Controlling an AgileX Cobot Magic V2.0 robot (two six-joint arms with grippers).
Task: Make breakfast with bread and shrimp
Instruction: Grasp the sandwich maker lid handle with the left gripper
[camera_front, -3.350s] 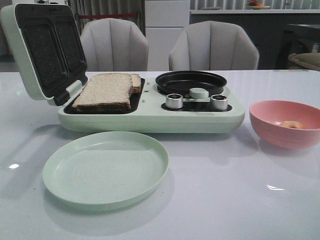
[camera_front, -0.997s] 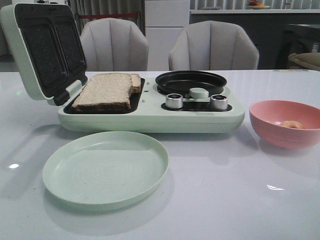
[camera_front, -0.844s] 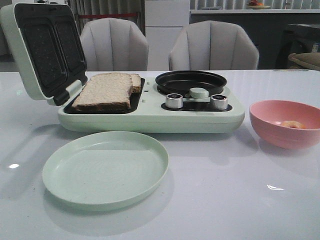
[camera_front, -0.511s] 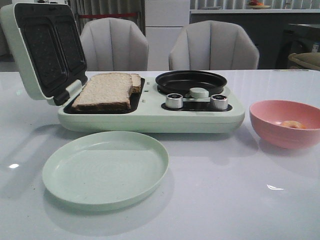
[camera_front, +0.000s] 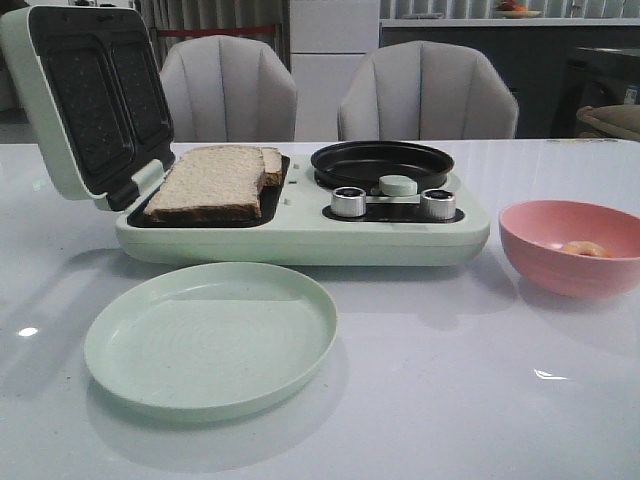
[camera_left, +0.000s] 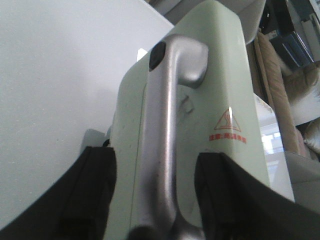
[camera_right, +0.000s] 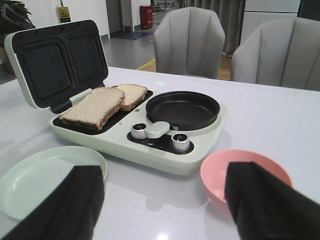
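Straddling a smooth metal handle (camera_left: 162, 145), left pincer (camera_left: 155, 200) gapes; right pincer (camera_right: 162, 205) open, empty.

This looks like a dining area, perhaps in a showroom or test space rather than a private home. A glossy white table (camera_front: 430, 400) has two grey padded chairs (camera_front: 428, 92) behind it, with white cabinets (camera_front: 333, 40) and a dim counter (camera_front: 500, 20) further back.
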